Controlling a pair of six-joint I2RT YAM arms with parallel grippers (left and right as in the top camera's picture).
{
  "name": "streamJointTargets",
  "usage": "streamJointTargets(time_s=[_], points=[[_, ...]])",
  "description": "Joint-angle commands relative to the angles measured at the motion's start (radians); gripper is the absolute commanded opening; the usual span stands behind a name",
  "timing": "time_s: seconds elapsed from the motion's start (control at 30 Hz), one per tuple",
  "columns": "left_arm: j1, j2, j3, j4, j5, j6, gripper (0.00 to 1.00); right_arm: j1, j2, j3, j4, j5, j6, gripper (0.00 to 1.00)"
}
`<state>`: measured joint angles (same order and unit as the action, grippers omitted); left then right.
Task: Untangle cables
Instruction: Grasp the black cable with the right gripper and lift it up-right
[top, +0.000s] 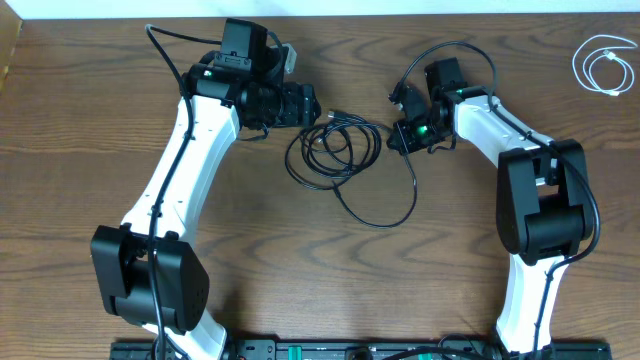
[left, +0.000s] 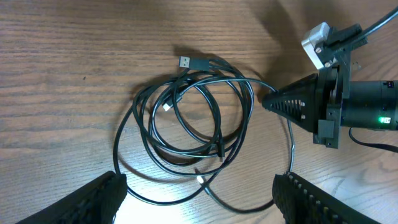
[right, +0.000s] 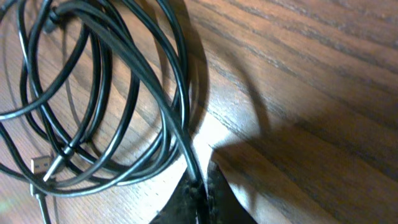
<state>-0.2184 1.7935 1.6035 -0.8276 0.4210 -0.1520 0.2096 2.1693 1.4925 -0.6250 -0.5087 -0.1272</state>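
Right wrist view: the right gripper is cut off by the lower edge, and only its tips show. Its fingers are pressed together on one strand of the black cable. The black cable lies coiled mid-table; I cannot count whether it is one cord or two. The left gripper hangs near the black cable with its fingers spread wide, apparently touching nothing. A flat metal plug rests at the coil's edge, and any marking on it is too small to read. The white cable lies well apart from the black cable.

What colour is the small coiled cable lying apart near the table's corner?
The white cable is white, and it shows clearest in the overhead view.
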Motion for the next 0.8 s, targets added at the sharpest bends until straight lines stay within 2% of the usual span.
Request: streamJointTargets(time_s=[0.0,0.23,0.53,0.77], points=[[0.003,-0.004,0.001,-0.002,0.014,0.017,0.81,0.008,0.014,-0.002,0.001,-0.006,0.035,0.01],[0.003,-0.004,0.001,-0.002,0.013,0.017,0.81,0.0,-0.067,0.031,-0.035,0.017,0.06,0.01],[0.003,-0.004,0.001,-0.002,0.013,0.017,0.81,-0.008,-0.315,0.179,-0.192,0.054,0.06,0.01],[0.003,-0.004,0.001,0.0,0.013,0.017,0.81,-0.008,-0.541,0.265,-0.106,0.019,0.155,0.01]])
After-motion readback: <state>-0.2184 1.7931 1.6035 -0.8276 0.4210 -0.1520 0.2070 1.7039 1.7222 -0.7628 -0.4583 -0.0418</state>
